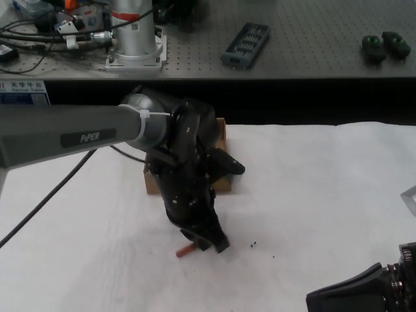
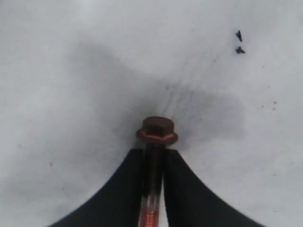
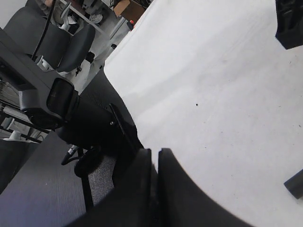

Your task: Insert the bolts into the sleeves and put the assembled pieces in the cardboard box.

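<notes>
A copper bolt (image 2: 156, 131) with a hex flange head is clamped by its shank between the black fingers of my left gripper (image 2: 155, 153), which is shut on it. The head sticks out past the fingertips, just above the white cloth. In the high view the left gripper (image 1: 201, 246) points down at the cloth in front of the cardboard box (image 1: 222, 153), with the bolt (image 1: 185, 251) jutting out to one side. The arm hides most of the box. My right gripper (image 3: 155, 153) is shut with nothing in it, well above the table's near right corner (image 1: 364, 292).
White cloth (image 1: 312, 195) covers the table. A few black specks (image 1: 253, 245) lie beside the left gripper. Behind, a perforated bench carries a ribbed tray (image 1: 246, 44), two black-green parts (image 1: 385, 47) and a metal base (image 1: 133, 39). Chairs (image 3: 52, 42) stand beyond the table edge.
</notes>
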